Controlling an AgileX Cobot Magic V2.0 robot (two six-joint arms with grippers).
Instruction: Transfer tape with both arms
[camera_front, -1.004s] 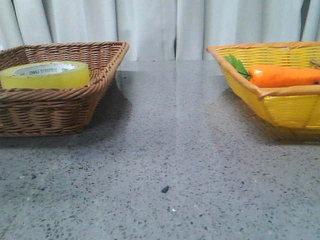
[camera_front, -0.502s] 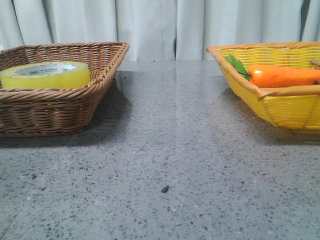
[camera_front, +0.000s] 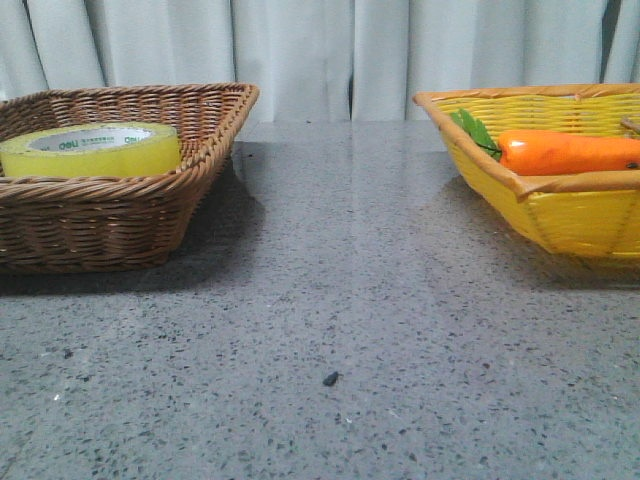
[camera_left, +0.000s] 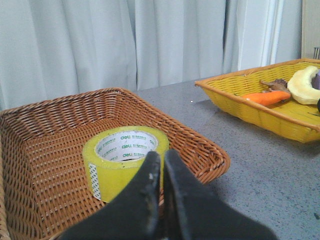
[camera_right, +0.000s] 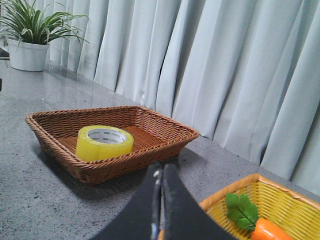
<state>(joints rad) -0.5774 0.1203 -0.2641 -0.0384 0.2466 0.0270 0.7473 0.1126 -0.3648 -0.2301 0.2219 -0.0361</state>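
Note:
The yellow tape (camera_front: 92, 148) with its white "deli" core lies flat in the brown wicker basket (camera_front: 200, 170) at the left. It also shows in the left wrist view (camera_left: 120, 160) and in the right wrist view (camera_right: 104, 142). My left gripper (camera_left: 162, 156) is shut and empty, in front of the basket, back from the tape. My right gripper (camera_right: 160, 169) is shut and empty, short of the yellow basket (camera_right: 260, 200), far from the tape. Neither arm shows in the front view.
The yellow basket (camera_front: 560, 215) at the right holds an orange carrot (camera_front: 565, 152) with green leaves. In the left wrist view it also holds a pale curved item (camera_left: 304, 85). A small dark speck (camera_front: 329, 379) lies on the grey table. A potted plant (camera_right: 30, 37) stands far off.

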